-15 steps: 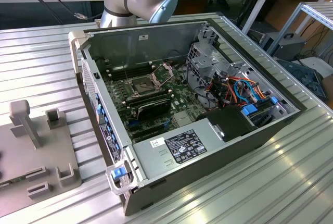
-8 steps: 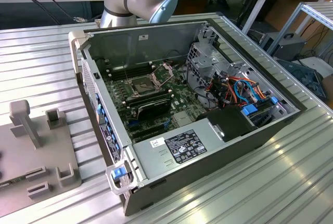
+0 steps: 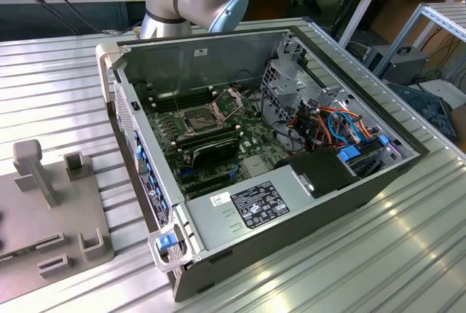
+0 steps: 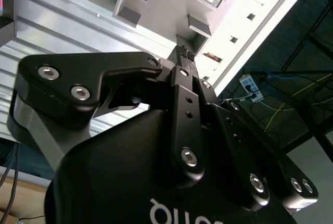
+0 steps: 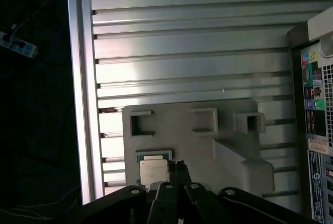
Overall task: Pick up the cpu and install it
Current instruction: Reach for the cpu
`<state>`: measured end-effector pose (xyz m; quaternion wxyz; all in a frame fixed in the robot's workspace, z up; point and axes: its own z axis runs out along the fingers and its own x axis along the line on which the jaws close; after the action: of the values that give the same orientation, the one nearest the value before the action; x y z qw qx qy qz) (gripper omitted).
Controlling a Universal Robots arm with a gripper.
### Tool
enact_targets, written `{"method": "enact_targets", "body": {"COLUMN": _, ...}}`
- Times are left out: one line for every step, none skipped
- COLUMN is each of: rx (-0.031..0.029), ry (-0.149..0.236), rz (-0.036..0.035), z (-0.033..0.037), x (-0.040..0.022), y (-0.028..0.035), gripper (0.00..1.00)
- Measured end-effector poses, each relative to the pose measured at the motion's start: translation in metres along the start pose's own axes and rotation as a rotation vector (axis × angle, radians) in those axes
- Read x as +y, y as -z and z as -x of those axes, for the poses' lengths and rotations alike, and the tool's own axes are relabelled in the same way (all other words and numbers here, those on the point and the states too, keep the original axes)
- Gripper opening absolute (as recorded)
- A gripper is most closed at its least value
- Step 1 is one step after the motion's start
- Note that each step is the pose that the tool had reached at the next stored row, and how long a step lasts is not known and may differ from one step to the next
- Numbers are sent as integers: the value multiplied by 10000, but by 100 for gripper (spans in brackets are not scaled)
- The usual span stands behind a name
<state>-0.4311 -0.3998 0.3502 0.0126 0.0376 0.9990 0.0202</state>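
Observation:
The cpu (image 5: 154, 170) is a small square chip with a dull silver top. It lies flat in a recess of the grey fixture plate (image 5: 208, 146) on the ribbed aluminium table. My gripper (image 5: 179, 168) hovers above the plate, its black fingertips pressed together with nothing between them; in the first wrist view the tips sit just beside the chip. The second wrist view shows the gripper (image 4: 184, 53) from behind, fingers together and pointing at the fixture plate (image 4: 156, 5). On the green motherboard inside the open computer case, the socket (image 3: 198, 118) stands open with its hinged plate (image 3: 231, 100) raised.
The open computer case (image 3: 291, 204) takes up the middle of the table, with memory sticks (image 3: 211, 147), cables and a drive cage inside. The grey fixture plate (image 3: 44, 218), with upright posts, lies at the exterior view's left. The table edge (image 5: 83, 88) runs near the plate.

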Motion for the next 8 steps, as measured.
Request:
{"method": "enact_targets", "body": {"rx": 0, "ry": -1, "rz": 0, "z": -3, "x": -1, "y": -22, "gripper": 11}}
{"method": "enact_targets", "body": {"rx": 0, "ry": -1, "rz": -1, "z": -7, "x": -2, "y": -40, "gripper": 11}}
{"method": "enact_targets", "body": {"rx": 0, "ry": -1, "rz": -1, "z": -10, "x": -3, "y": -63, "gripper": 11}}
{"method": "enact_targets", "body": {"rx": 0, "ry": -1, "rz": 0, "z": -13, "x": -4, "y": -82, "gripper": 11}}
{"method": "enact_targets", "body": {"rx": -1, "ry": -1, "rz": 0, "z": -17, "x": -5, "y": -106, "gripper": 11}}
{"method": "enact_targets", "body": {"rx": 1, "ry": -1, "rz": 0, "z": -23, "x": -7, "y": -145, "gripper": 11}}
{"method": "enact_targets", "body": {"rx": 0, "ry": -2, "rz": 1, "z": -26, "x": -8, "y": -168, "gripper": 11}}
{"method": "enact_targets", "body": {"rx": 2, "ry": -2, "rz": 1, "z": -28, "x": -9, "y": -183, "gripper": 11}}
